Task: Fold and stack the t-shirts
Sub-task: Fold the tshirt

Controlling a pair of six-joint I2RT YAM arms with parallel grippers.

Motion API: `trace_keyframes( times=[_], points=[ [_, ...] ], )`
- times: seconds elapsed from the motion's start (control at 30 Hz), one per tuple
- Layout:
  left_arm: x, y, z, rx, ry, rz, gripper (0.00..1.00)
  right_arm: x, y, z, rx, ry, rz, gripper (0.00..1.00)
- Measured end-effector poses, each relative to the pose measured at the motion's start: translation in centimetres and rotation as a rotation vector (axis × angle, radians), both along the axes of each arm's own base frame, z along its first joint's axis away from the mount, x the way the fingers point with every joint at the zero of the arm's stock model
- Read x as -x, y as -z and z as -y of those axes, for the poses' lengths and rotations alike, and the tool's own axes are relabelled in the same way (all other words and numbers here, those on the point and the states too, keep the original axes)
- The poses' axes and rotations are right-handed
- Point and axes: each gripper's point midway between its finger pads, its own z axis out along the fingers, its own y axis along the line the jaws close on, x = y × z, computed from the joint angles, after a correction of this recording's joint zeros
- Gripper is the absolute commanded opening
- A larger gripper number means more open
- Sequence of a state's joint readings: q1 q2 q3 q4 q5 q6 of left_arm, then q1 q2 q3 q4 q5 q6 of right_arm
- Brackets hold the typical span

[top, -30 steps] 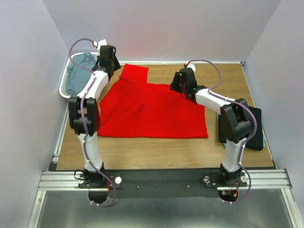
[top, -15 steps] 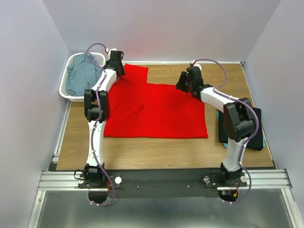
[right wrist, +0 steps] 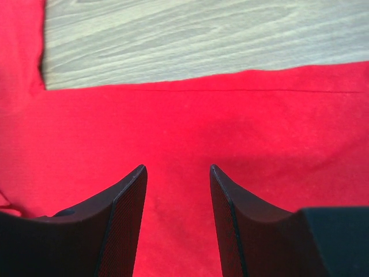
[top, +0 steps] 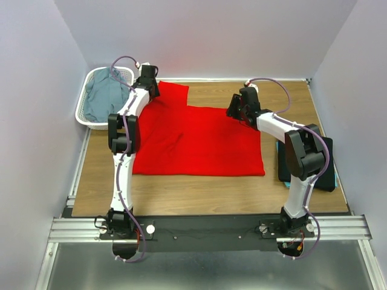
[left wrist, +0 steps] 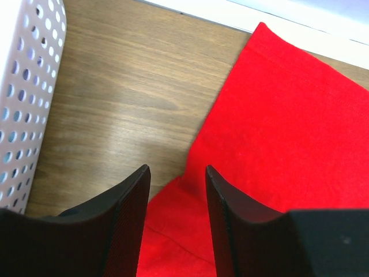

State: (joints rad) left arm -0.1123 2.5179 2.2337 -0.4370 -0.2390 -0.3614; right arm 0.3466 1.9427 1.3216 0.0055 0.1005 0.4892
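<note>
Left gripper [left wrist: 177, 172] has lowered over the red t-shirt's [top: 199, 142] far-left edge. The right gripper [right wrist: 177, 170] hovers over the far hem. Both claws are spread and empty, so I judge a fold grasp is next.

Red t-shirt [top: 199, 139] flat on table [top: 199, 193]; grey-blue t-shirt [top: 100, 99] in white basket [top: 79, 112], far left.
</note>
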Motion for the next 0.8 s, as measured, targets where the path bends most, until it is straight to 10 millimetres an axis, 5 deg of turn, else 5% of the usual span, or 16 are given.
trace_keyframes(
  times=[0.37,0.8],
  points=[
    [0.5,2.1,0.8,0.028,-0.001,-0.043,0.42,0.0,0.6,2.7,-0.001,0.052,-0.019,0.55],
    [0.1,1.5,1.8,0.071,0.010,-0.026,0.00,-0.3,1.2,6.1,-0.009,0.118,-0.037,0.55]
  ],
)
